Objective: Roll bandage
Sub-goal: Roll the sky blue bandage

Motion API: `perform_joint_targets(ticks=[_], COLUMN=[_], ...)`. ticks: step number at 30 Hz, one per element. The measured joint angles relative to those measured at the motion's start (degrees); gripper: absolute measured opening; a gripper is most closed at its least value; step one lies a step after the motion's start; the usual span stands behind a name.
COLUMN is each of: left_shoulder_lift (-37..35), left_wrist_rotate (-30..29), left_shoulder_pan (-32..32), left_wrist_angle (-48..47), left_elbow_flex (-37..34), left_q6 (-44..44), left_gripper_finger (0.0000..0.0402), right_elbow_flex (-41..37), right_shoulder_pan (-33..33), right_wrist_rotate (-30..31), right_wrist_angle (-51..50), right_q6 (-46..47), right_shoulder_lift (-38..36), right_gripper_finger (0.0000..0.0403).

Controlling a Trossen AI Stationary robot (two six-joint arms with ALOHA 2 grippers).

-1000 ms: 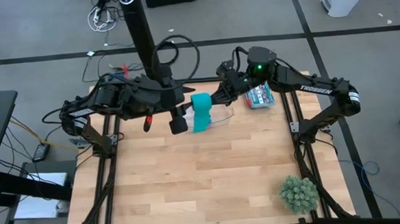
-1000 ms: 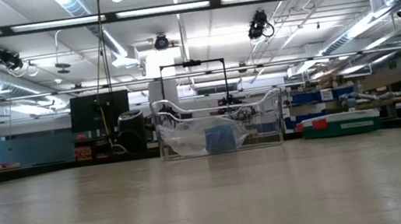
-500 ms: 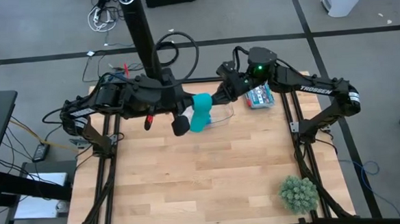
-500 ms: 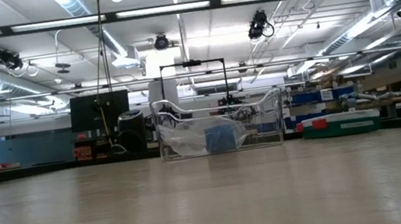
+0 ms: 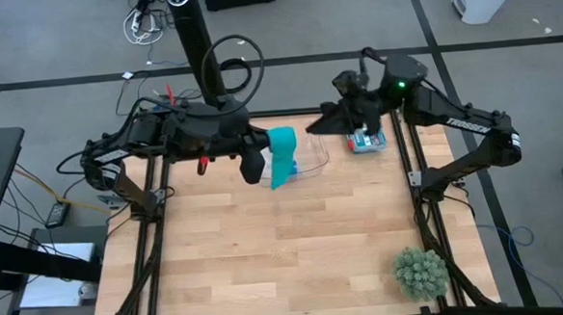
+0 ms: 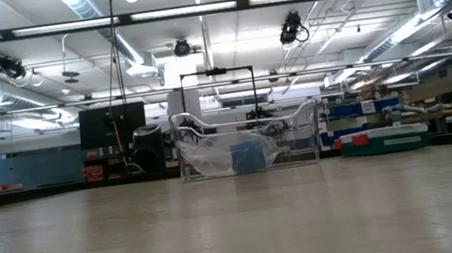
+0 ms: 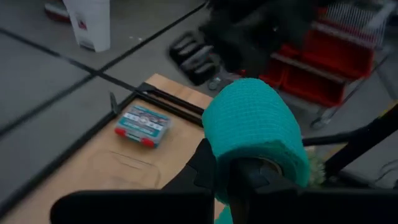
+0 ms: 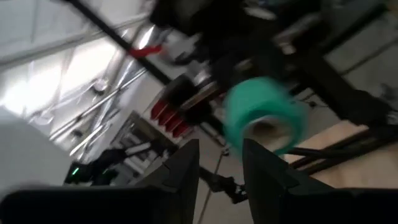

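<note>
The bandage [image 5: 282,144] is a teal roll held high above the table's far middle. A loose tail [image 5: 278,178] hangs down from it. My left gripper [image 5: 262,159] reaches it from the table's left and is shut on it; in the left wrist view the roll [image 7: 254,122] fills the space just beyond the fingers. My right gripper [image 5: 320,126] stands open to the roll's right, apart from it. In the right wrist view the roll [image 8: 264,116] shows beyond the spread fingers. The low view shows neither gripper. My left gripper holds the roll by its open end [image 7: 271,164]. One finger [image 7: 204,167] lies on the outside of the winding; the other [image 7: 252,179] seems to sit in the hollow core. The fingers come nearly level from the table's left. The roll is lifted clear and its tail hangs slack.
A clear plastic tray [image 5: 312,158] with a blue thing in it [image 6: 248,155] stands on the table below the roll. A small packet [image 5: 366,140] lies at the far right, a green plant ball [image 5: 421,272] at the near right. The camera pole [image 5: 198,41] rises behind.
My left gripper has shut on the roll's end and rolled its wrist, staying in place. My right gripper has opened, let go of the roll and drawn back up toward the table's far right. The roll stays aloft with its tail hanging.
</note>
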Motion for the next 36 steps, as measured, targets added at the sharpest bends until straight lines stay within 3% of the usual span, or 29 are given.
perform_joint_targets(ticks=[4,11,22,36], left_shoulder_lift=[0.00,-0.02,-0.04,-0.04], left_wrist_rotate=[0.11,1.12,2.16,3.59], left_shoulder_pan=[0.20,0.22,0.20,0.39], left_wrist_angle=[1.13,6.28,7.03,10.91], left_elbow_flex=[0.00,0.00,0.00,0.00], left_q6=[-3.34,-6.53,-10.64,-14.09], left_gripper_finger=[0.0021,0.0021,0.0021,0.0021], right_elbow_flex=[0.05,-0.02,-0.02,-0.02], right_shoulder_pan=[2.50,6.52,10.63,15.00], right_wrist_rotate=[1.15,9.16,20.46,26.10], right_wrist_angle=[-2.07,-11.09,-14.17,-10.37], right_q6=[-3.42,-14.22,-23.87,-36.14], right_shoulder_lift=[0.15,0.18,-0.17,2.48], right_gripper_finger=[0.0127,0.0148,0.0168,0.0156])
